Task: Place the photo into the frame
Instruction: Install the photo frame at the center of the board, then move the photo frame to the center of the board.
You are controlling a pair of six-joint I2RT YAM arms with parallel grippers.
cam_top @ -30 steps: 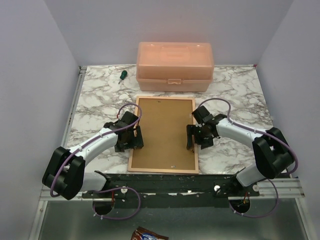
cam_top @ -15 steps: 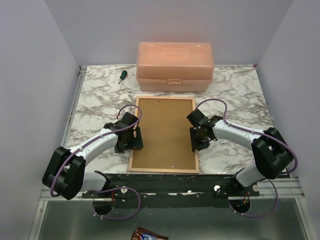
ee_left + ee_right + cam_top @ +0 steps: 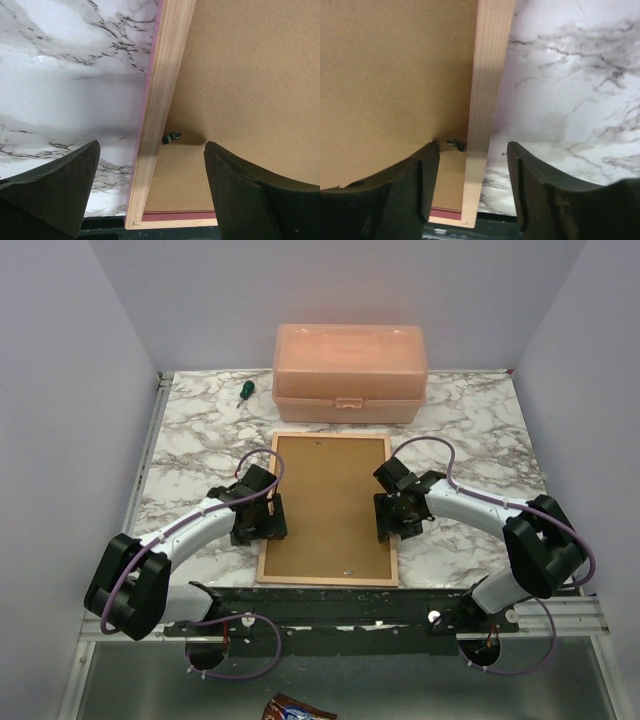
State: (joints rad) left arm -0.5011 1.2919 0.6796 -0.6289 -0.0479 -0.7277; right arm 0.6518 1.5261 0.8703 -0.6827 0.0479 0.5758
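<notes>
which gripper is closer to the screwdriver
Left. The left gripper straddles the left edge of the frame, on the side of the screwdriver; the right gripper straddles the right edge.

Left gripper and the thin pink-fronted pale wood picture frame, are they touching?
Apart. The left wrist view shows the open left gripper straddling the frame rail: marble table shows beside one finger, brown backing board beside the other.
</notes>
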